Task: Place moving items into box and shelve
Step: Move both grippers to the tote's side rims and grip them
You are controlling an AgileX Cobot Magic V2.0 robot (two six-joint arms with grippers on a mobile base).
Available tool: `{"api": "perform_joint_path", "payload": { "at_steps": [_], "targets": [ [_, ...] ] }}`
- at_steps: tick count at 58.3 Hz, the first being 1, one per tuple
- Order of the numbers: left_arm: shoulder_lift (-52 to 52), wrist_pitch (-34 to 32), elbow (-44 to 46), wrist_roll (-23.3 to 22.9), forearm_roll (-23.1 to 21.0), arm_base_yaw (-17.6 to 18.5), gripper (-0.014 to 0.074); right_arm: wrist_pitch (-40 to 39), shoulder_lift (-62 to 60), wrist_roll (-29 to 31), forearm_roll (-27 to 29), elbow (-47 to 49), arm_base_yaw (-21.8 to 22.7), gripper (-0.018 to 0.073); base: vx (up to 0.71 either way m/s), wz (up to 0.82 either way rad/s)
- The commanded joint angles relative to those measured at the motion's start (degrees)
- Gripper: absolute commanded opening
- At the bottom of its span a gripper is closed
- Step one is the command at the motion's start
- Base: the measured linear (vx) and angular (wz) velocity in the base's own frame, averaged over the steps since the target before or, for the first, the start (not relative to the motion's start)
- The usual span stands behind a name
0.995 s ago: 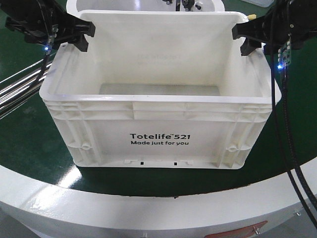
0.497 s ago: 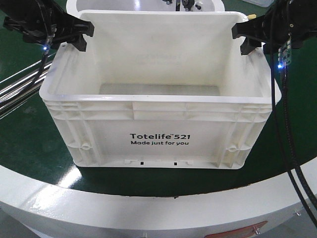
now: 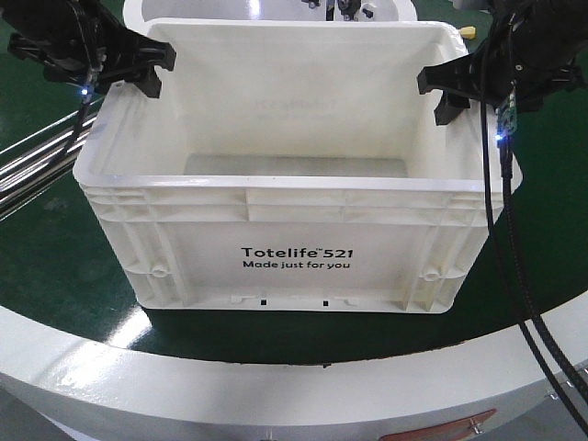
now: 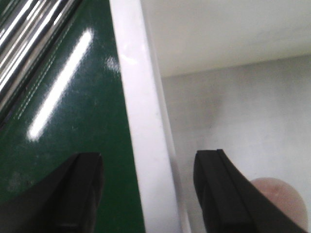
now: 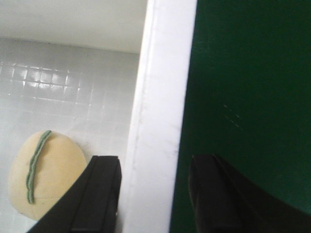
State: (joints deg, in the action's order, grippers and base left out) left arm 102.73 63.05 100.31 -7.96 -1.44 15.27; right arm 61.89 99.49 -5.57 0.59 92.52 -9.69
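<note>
The box (image 3: 294, 230) is being borne upright on the counter (image 3: 55, 276), long axis left to right, print facing forward. Its end rims are being straddled by the wide-open left gripper (image 3: 158, 72) and right gripper (image 3: 434, 99). Inside: yellow ball (image 5: 48, 174), pinkish ball (image 4: 284, 199).

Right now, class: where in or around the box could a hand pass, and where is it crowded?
Free: the floor of the box between the pale yellow ball and the pinkish ball; the green surface before it. Crowded: both side rims, straddled by left gripper and right gripper.
</note>
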Motion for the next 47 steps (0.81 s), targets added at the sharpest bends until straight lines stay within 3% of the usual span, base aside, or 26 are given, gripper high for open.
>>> {"api": "perform_joint_path", "payload": {
  "at_steps": [1, 12, 22, 35, 43, 47],
  "targets": [
    [-1.39, -0.87, 1.99, -0.65, -0.23, 0.31, 0.0512, -2.13, -2.44, -0.16, -1.37, 1.85, 0.14, 0.0386, 0.00, 0.00],
    [-0.34, -1.03, 1.99, -0.65, -0.23, 0.31, 0.0508, -2.02, -2.44, -0.16, -4.40, 1.85, 0.14, 0.0349, 0.00, 0.00],
    [-0.40, -1.33, 1.99, -0.59, -0.23, 0.31, 0.0434, -1.96, -2.44, -0.16, -4.67, 1.85, 0.14, 0.0209, 0.00, 0.00],
    [-0.40, -1.59, 1.99, 0.33, -0.23, 0.31, 0.0181, -1.30, -2.44, 1.26, -4.49, 1.85, 0.14, -0.0008, 0.00, 0.00],
    [-0.45, -1.53, 1.99, 2.81, -0.23, 0.31, -0.0010, -0.47, -2.44, 2.24, -4.44, 1.85, 0.14, -0.0011, 0.00, 0.00],
    [-0.45, -1.53, 1.99, 3.45, -0.23, 0.31, -0.0010, -0.41, -2.44, 2.24, -4.44, 1.85, 0.14, -0.0011, 0.00, 0.00]
  ]
}}
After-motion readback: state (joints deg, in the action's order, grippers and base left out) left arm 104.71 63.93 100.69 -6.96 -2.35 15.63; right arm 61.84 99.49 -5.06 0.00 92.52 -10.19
